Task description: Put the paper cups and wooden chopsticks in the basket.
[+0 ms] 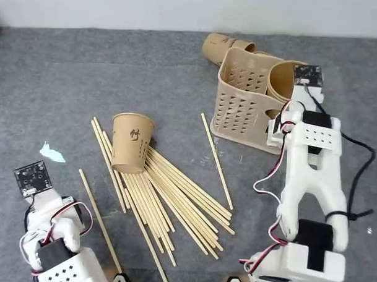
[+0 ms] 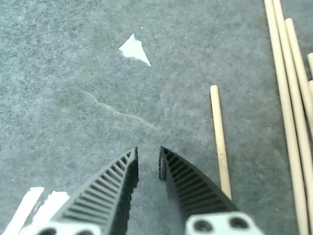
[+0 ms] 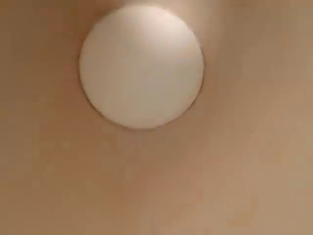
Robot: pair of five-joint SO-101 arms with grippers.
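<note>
Left arm (image 1: 54,248) is sitting folded back, close over its base, wrist tipping down toward the table. Its jaws are standing a narrow gap apart, gripping nothing, tips pointing at the table. Right arm (image 1: 311,176) is stretching well forward from its base, right wrist (image 1: 307,80) pitching downward at the far end.

Table (image 1: 67,81), contents:
- Basket (image 1: 242,99) is sitting far right, with a stack of paper cups (image 1: 283,79) lying in it and further cups (image 1: 219,46) lying just behind it.
- 1 cup (image 1: 131,142) is resting at centre, on the far end of the chopstick pile (image 1: 168,199).
- 1 stray chopstick (image 1: 216,160) is lying between pile and basket.
- Another chopstick (image 1: 99,218) is lying left of the pile, beside the left pincer (image 2: 148,157).
</note>
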